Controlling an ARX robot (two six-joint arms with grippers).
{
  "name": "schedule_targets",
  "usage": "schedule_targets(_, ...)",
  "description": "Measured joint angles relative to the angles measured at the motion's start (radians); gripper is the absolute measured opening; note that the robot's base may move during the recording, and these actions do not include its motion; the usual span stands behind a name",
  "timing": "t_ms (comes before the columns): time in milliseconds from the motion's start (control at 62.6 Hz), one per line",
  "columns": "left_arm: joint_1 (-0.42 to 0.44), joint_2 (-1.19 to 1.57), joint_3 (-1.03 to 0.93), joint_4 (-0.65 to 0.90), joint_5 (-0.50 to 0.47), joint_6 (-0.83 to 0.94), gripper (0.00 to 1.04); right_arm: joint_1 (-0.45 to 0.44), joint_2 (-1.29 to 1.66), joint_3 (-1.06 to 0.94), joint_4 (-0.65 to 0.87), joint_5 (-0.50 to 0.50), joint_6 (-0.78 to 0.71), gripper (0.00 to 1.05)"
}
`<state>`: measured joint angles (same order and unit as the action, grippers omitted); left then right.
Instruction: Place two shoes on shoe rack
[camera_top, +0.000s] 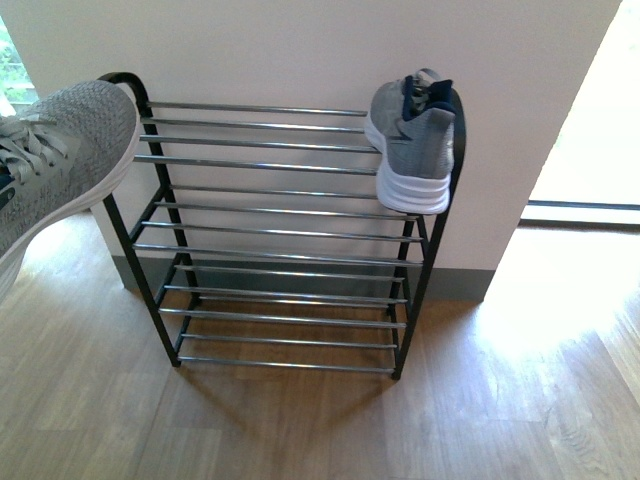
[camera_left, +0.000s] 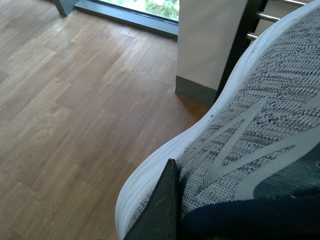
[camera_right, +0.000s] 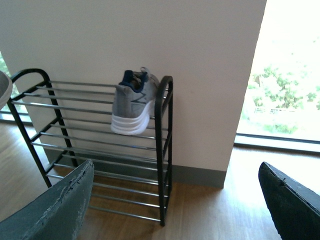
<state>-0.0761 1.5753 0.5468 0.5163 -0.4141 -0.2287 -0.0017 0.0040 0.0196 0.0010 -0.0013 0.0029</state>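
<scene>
The left pincer (camera_left: 180, 212) was clenched on the heel end of a grey knit sneaker (camera_left: 250, 125). One dark finger (camera_left: 160, 210) pressed against the shoe's outer side just by the white sole, and its partner was hidden from the wrist camera. The shoe hung clear of the wooden floor (camera_left: 75, 100) beneath the pincer. Its toe reached away from the pincer to the rounded top corner of the shoe rack (camera_top: 270, 165); whether it touched the frame could not be told. The right pincer (camera_right: 175, 169) was released and empty, its two fingers spread wide, held well back from the rack. Ahead of it stood the black-framed rack with its tiers of silver bars, backed against a white wall (camera_top: 300, 50). The second sneaker (camera_top: 415, 150) sat on the top tier at the end farthest from the left pincer, hard by the frame's side loop. Its heel faced the right pincer and tipped down over the front bars. Far beyond the right pincer, past the wall's edge, a bright window (camera_right: 285, 100) showed greenery.
</scene>
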Motion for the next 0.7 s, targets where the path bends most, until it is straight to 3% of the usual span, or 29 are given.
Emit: schedule_targets(703, -0.002, 0.0, 0.0, 0.0, 0.0, 0.0, 0.01, 0.0, 0.0, 0.0, -0.001, 0.004, 0.0, 0.96)
